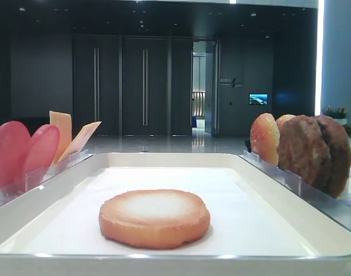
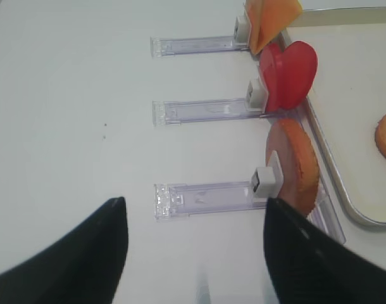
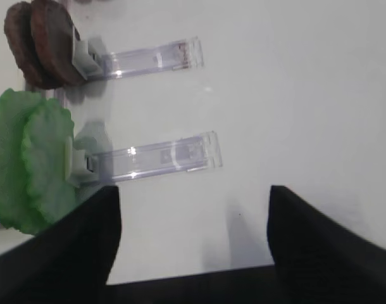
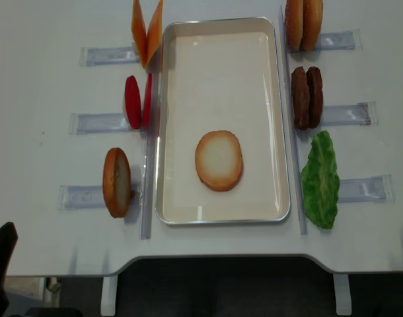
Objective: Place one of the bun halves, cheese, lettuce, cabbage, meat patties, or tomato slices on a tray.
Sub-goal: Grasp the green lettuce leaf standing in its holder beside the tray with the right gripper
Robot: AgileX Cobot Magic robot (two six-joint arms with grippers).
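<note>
Already one bun half (image 4: 219, 160) lies flat, pale face up, on the paper liner of the white tray (image 4: 221, 217), toward its near end, so the next piece has to come from the clear plastic holders (image 3: 158, 157) flanking the tray on the worktop (image 4: 43, 132). Nearest the right gripper (image 3: 193, 244) is the lettuce (image 3: 30, 161): in the right wrist view it stands on edge at the tray-side end of its holder, off to the left of the fingers (image 3: 319, 237), which are spread wide with nothing between them (only bare worktop shows in the gap). Its flat faces run across the holder's long axis, so my guess is that a pinch would have to come across the leaf's thickness from above. Beyond it stand two meat patties (image 3: 44, 41) on edge in the next holder. The left gripper (image 2: 193, 250) has its fingers just as far apart and empty, with another bun half (image 2: 297, 161) upright ahead and to the right, then tomato slices (image 2: 288, 75), then cheese (image 2: 272, 16) farthest. From the overhead view the right arm looks nearer the lettuce and patties, the left nearer tomato and cheese. That overhead view also shows the pair of buns (image 4: 303, 24) at the far right corner; neither gripper shows clearly in it or in the low front view.
</note>
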